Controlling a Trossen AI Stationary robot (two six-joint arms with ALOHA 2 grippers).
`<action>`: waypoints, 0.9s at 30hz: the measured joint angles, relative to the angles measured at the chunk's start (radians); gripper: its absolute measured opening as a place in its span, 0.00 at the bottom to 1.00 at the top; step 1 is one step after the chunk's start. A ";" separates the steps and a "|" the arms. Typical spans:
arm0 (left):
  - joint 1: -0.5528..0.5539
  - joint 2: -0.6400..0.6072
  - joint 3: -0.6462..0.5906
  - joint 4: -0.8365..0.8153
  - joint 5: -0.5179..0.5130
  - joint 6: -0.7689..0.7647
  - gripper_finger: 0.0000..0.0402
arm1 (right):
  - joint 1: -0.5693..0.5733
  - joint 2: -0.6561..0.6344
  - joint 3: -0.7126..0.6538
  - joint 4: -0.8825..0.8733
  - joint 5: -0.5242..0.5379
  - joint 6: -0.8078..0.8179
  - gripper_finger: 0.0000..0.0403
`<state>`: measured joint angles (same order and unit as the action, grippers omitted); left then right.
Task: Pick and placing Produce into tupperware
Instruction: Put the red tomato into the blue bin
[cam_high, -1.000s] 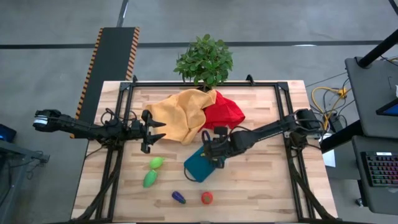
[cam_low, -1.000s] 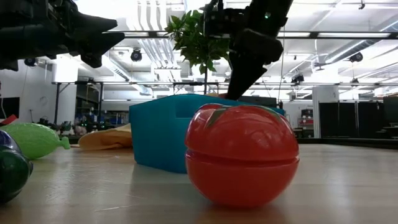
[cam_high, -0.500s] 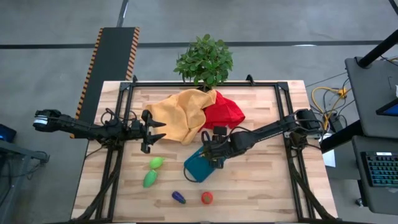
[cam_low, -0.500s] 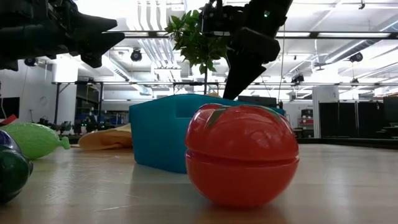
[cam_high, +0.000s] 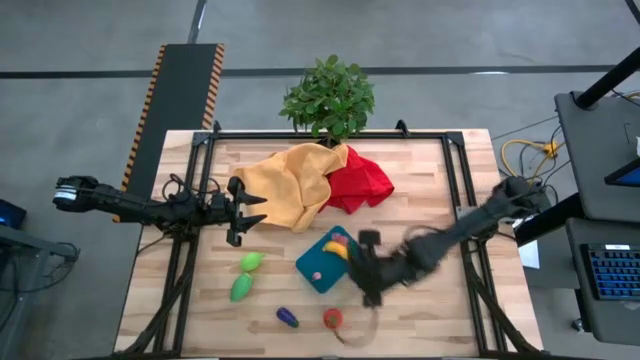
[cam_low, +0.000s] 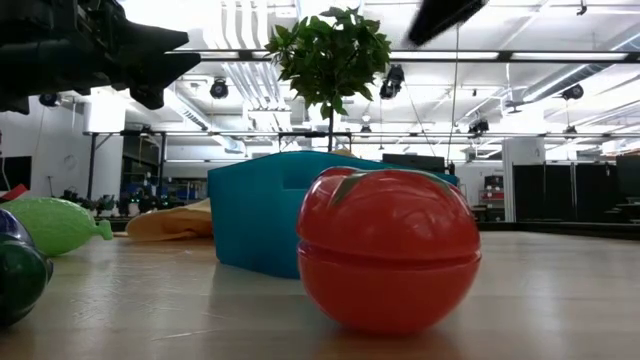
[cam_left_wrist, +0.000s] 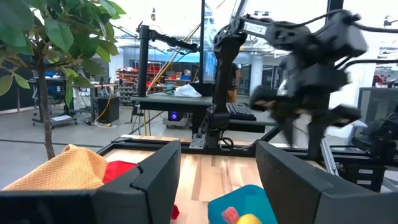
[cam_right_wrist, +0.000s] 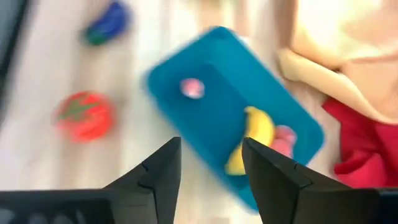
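From the high view, the teal tupperware (cam_high: 325, 259) is seen lying skewed near the middle of the tabletop (cam_high: 420, 330), and it serves here as the landmark. Inside it a yellow banana (cam_high: 337, 248) and a small pink-red berry (cam_high: 316, 275) are seen. Just beyond the tupperware, toward the potted plant (cam_high: 329, 96), a yellow cloth (cam_high: 285, 184) and a red cloth (cam_high: 360, 180) are heaped, the yellow one partly over the red. Beside the tupperware on the left arm's side two green pieces (cam_high: 246, 274) are laid close together. Nearer the front edge a purple eggplant (cam_high: 287, 317) and a red tomato (cam_high: 332, 318) are found, apart from each other. The right pincer (cam_high: 368, 285) is blurred, just beside the tupperware on the right arm's side and above the tomato. The left pincer (cam_high: 254, 209) is held off to the tupperware's left, over the cloth's edge, its fingers parted and empty.

In the low view, the tomato (cam_low: 387, 258) fills the foreground and hides part of the tupperware (cam_low: 262, 223) behind it. A green piece (cam_low: 55, 224) and the eggplant's dark end (cam_low: 20, 275) are seen at the left edge, and the plant (cam_low: 328, 55) rises behind the tupperware.

In the left wrist view, the tupperware (cam_left_wrist: 249, 200) with the banana (cam_left_wrist: 247, 218) is seen between the dark fingers (cam_left_wrist: 155, 180), with both cloths beside it and the other arm raised beyond.

In the right wrist view, the fingers (cam_right_wrist: 161, 168) are spread with nothing held, above the tupperware (cam_right_wrist: 227, 118), where the banana (cam_right_wrist: 252, 134) and berry (cam_right_wrist: 191, 88) lie; the tomato (cam_right_wrist: 84, 116) and eggplant (cam_right_wrist: 109, 22) lie outside it.
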<state>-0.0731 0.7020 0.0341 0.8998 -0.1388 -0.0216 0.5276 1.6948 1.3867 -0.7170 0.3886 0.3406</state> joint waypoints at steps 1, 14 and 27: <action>0.000 0.000 0.000 0.000 0.000 0.000 0.49 | 0.040 -0.013 -0.008 0.000 0.029 0.002 0.40; 0.000 0.000 0.001 0.009 0.000 -0.025 0.49 | 0.416 -0.059 -0.287 0.439 0.387 0.156 0.42; 0.000 0.000 0.003 0.008 -0.001 -0.026 0.49 | 0.301 -0.057 -0.564 0.970 0.280 0.126 0.89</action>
<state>-0.0734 0.7017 0.0368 0.9081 -0.1394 -0.0471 0.8283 1.6375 0.8228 0.2526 0.6683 0.4664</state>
